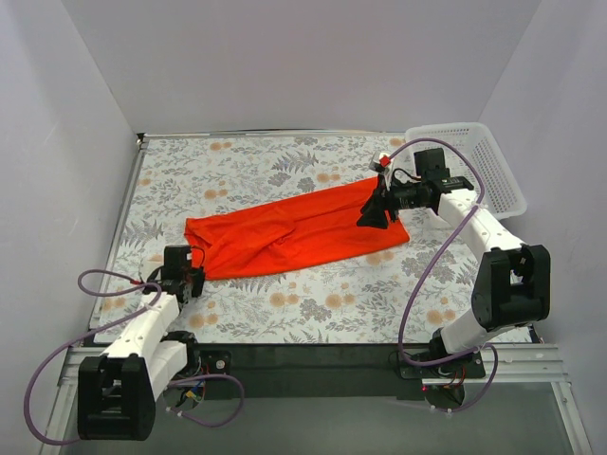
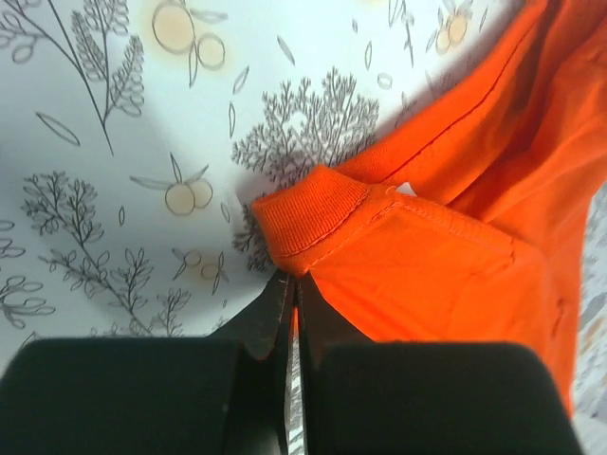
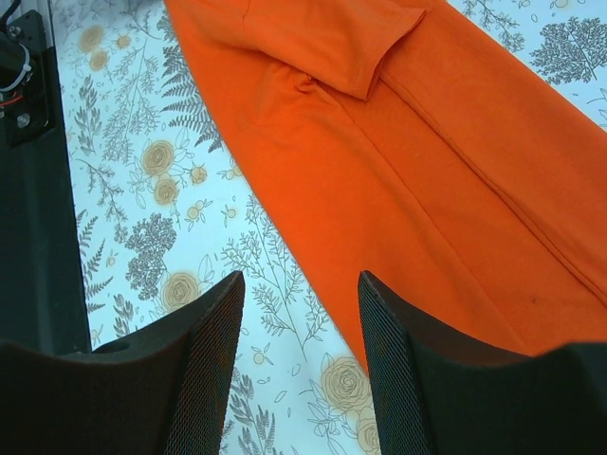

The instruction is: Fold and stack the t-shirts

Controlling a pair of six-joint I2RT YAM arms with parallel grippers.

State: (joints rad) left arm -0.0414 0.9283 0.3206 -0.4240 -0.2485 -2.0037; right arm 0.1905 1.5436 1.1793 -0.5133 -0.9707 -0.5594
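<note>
An orange-red t-shirt (image 1: pixel 294 232), folded into a long strip, lies across the floral table (image 1: pixel 285 313) from 8 o'clock to 2 o'clock, with bare cloth open at 12 and 6. White walls close three sides, and a white basket (image 1: pixel 493 161) sits at the 2 o'clock corner. The right arm hides the strip's far end from above. The left gripper (image 2: pixel 289 284) is clenched at the ribbed collar (image 2: pixel 308 218); whether cloth is caught is unclear. The right gripper (image 3: pixel 302 284) hovers half-spread, grasping nothing.
</note>
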